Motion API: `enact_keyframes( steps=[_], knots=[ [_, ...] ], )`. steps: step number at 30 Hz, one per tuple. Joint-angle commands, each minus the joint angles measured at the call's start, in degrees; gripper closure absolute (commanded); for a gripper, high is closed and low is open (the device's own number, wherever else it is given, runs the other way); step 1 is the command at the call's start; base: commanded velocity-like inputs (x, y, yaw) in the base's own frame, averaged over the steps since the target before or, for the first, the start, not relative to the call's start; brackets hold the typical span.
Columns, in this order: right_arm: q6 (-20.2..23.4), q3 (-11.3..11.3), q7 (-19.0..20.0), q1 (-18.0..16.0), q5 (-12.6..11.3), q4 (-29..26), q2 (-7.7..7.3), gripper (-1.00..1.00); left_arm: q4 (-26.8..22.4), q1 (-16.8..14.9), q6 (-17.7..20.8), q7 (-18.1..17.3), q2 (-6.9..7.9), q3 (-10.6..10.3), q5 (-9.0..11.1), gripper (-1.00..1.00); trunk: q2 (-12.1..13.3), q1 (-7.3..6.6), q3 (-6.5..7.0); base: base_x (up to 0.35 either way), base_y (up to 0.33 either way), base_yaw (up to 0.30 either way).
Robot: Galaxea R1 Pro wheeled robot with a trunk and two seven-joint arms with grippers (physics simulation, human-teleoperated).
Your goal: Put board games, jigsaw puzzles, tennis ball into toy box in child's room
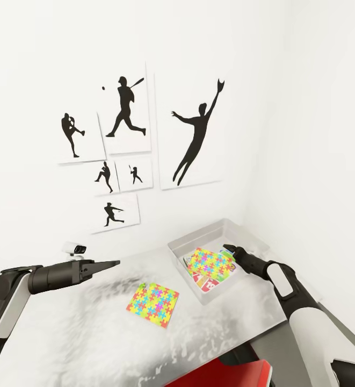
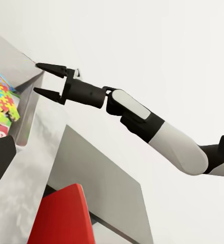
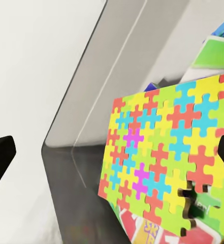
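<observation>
The clear toy box stands on the table by the wall corner. One jigsaw puzzle lies tilted in it on top of board games with red, white and green lids. My right gripper hovers open just over the box's right side, nothing between its fingers. The right wrist view looks down on that puzzle. A second jigsaw puzzle lies flat on the table in front of the box. My left gripper is open, held above the table to that puzzle's left. The tennis ball and bed are out of view.
A small white gadget sits at the table's back left by the wall. A red chair is tucked under the near edge. Baseball silhouette posters hang above. White walls close in behind and to the right.
</observation>
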Motion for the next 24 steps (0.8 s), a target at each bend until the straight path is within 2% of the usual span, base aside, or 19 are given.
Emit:
enact_keyframes(
  steps=[1,4,7,10,15,19,21,24],
  knots=[
    [0.4,-0.2,0.4,0.0,0.0,-0.3,-0.05,-1.00,0.0,-0.1,0.4,-0.1,0.03,0.0,0.1,-1.00,-0.1,0.04,-0.13,0.000,0.000,0.000],
    [0.5,-0.2,3.0,0.6,-0.1,-2.7,-0.32,-1.00,0.0,-0.1,0.4,-0.1,0.00,0.0,0.1,-1.00,-0.1,0.04,-0.13,0.000,0.000,0.000],
    [0.4,-0.2,8.1,1.9,-0.1,-5.6,-0.44,-1.00,0.0,-0.1,0.4,-0.1,-0.01,0.0,0.1,-1.00,-0.1,0.04,-0.13,0.000,0.000,0.000],
    [0.3,-0.2,13.4,4.8,0.0,-8.5,-0.60,-1.00,0.0,-0.1,0.4,-0.1,0.01,0.0,0.1,-1.00,-0.1,0.04,-0.13,0.000,0.000,0.000],
    [0.3,-0.4,16.1,8.3,0.0,-10.0,-0.80,-1.00,0.0,0.0,0.4,-0.1,-0.01,0.0,0.1,-1.00,-0.1,0.04,-0.04,0.000,0.000,0.000],
    [0.2,-0.7,22.9,13.7,-0.1,-15.4,-1.54,-1.00,0.0,-0.1,0.4,-0.1,-0.01,0.0,0.1,-1.00,-0.1,0.04,0.26,0.000,0.000,0.000],
    [0.1,-1.0,26.5,17.9,-0.1,-19.6,-1.96,-1.00,0.0,0.0,0.4,-0.1,-0.01,0.0,0.1,-1.00,-0.1,0.04,0.44,0.000,0.000,0.000],
    [-0.9,-2.4,28.9,22.2,-0.3,-23.2,-2.09,-1.00,0.0,0.0,0.4,-0.1,-0.06,0.0,0.2,-1.00,-0.1,0.04,0.71,0.000,0.000,0.000]
  ],
)
